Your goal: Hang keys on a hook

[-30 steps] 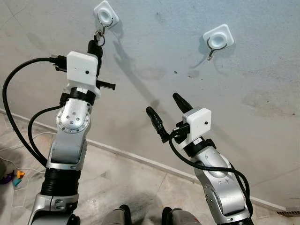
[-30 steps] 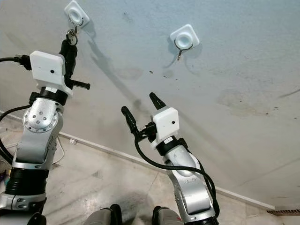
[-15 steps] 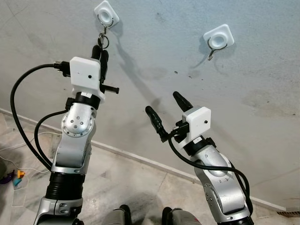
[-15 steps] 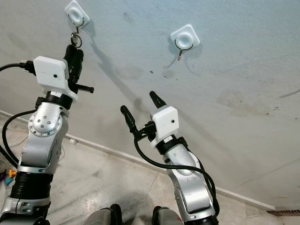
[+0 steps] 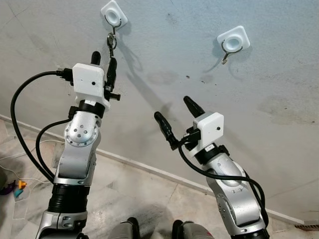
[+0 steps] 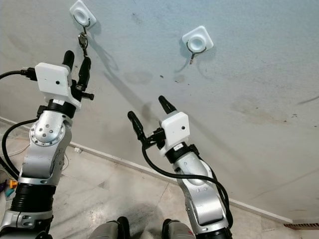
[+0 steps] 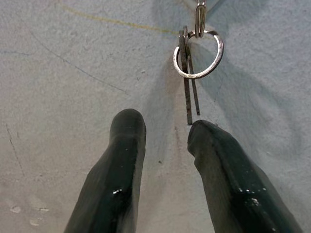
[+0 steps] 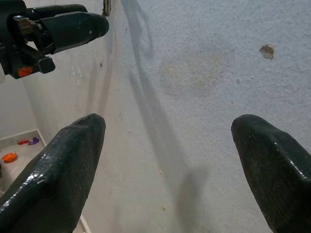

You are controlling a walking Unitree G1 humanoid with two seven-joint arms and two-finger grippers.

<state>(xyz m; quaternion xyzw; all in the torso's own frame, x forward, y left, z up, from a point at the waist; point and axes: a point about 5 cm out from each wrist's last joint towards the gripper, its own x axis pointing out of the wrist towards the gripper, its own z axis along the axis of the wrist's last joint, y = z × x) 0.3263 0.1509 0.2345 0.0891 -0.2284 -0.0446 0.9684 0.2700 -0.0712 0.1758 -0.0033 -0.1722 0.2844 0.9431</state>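
A small bunch of keys [image 5: 111, 41] on a metal ring [image 7: 198, 54] hangs from the left white wall hook [image 5: 113, 13]. Just below the keys my left gripper [image 5: 102, 61] stands open, one fingertip right at their lower ends, with nothing between its black fingers [image 7: 127, 141]. A second white hook [image 5: 233, 39] on the wall further right holds nothing. Lower down and to the right, my right gripper [image 5: 175, 112] is raised toward the wall with its fingers [image 8: 63, 160] spread wide open on nothing.
The grey plaster wall [image 5: 279, 84] runs across the whole view, with a pale skirting [image 5: 149, 169] at its foot. Marble floor tiles [image 5: 119, 199] lie below. Some small coloured bits [image 5: 17, 188] and a white cable lie on the floor at the far left.
My left gripper has let go of the keys, opened, and drawn down from the hook. The keys now hang free. My right arm has hardly moved.
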